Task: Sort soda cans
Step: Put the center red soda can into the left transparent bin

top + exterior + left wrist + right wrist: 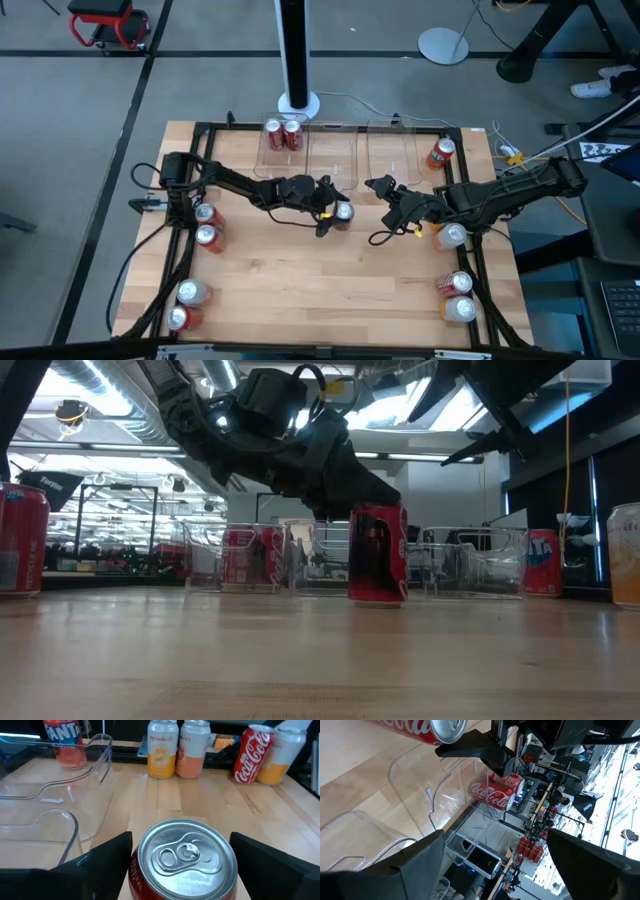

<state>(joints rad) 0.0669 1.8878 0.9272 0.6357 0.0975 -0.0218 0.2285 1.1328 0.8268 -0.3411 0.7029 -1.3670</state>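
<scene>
- Red Coca-Cola can (184, 861) upright mid-worktop (300, 290), axis vertical, between spread fingers of left end effector (333, 212), unclamped.
- Right end effector (383, 203) also spread, empty, farther off.

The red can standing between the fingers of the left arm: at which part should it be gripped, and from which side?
Grip the red can around its upper side wall, just under the rim, coming level from the side as the left gripper does. It stands upright on the table, so its round wall faces both fingers; the flat top offers no hold.
</scene>
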